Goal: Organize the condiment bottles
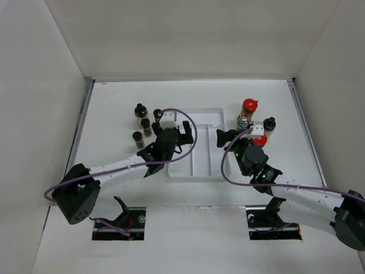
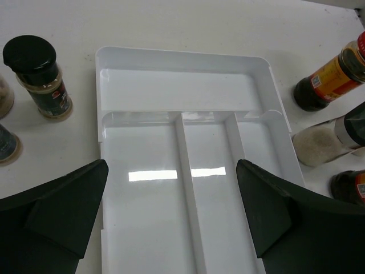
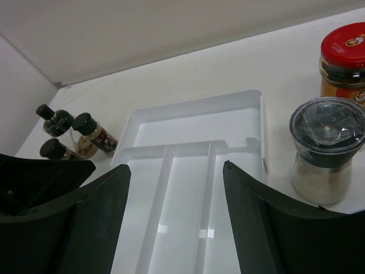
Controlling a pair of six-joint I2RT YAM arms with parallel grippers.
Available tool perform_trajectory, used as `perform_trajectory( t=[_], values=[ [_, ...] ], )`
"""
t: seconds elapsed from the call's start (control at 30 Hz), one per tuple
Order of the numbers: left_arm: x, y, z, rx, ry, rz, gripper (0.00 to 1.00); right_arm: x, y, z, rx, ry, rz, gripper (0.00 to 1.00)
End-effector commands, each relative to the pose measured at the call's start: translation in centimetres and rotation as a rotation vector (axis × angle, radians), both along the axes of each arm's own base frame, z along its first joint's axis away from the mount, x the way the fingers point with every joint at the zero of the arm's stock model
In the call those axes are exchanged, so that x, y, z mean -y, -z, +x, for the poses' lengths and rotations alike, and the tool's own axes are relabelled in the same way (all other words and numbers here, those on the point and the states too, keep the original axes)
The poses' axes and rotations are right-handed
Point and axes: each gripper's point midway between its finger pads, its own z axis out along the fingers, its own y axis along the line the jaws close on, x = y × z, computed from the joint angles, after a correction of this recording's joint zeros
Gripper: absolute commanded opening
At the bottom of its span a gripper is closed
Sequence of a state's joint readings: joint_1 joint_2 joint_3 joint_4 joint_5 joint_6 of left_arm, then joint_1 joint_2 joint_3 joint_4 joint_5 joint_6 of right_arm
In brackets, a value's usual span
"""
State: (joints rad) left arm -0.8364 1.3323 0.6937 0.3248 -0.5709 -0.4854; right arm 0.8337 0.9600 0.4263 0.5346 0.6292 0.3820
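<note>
Several small black-capped jars stand left of the white tray. On its right stand a red-capped bottle, a silver-capped one, a black-capped one and a second red-capped one. My left gripper is open and empty over the tray's left part; its view shows a black-capped jar, the dark red-capped bottle and a whitish bottle. My right gripper is open and empty over the tray's right edge, beside the silver-capped bottle and a red-capped bottle.
The tray has one cross compartment at the far end and three long ones, all empty. White walls close in the table on the left, the back and the right. Both arms reach in from the near edge.
</note>
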Motion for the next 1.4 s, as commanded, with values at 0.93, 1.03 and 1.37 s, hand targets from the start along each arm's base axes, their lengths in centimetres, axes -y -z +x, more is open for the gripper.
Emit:
perform_trajectory(
  t=[0.93,1.03,1.37],
  values=[
    [1.8,-2.3,-1.4,0.168,0.178,-0.164,0.44,7.0,-2.0,3.1,-0.186,0.250,-0.125,0.79],
    [2.3,-1.8,-2.0,0.172,0.206,-0.182,0.51,8.4,-1.8,4.8,-0.227,0.300,-0.194,0.86],
    [1.0,-1.7,-2.1,0.195,0.186,-0.265,0.65,10.1,0.7,8.7,-0.385,0.320,-0.338,0.96]
  ],
)
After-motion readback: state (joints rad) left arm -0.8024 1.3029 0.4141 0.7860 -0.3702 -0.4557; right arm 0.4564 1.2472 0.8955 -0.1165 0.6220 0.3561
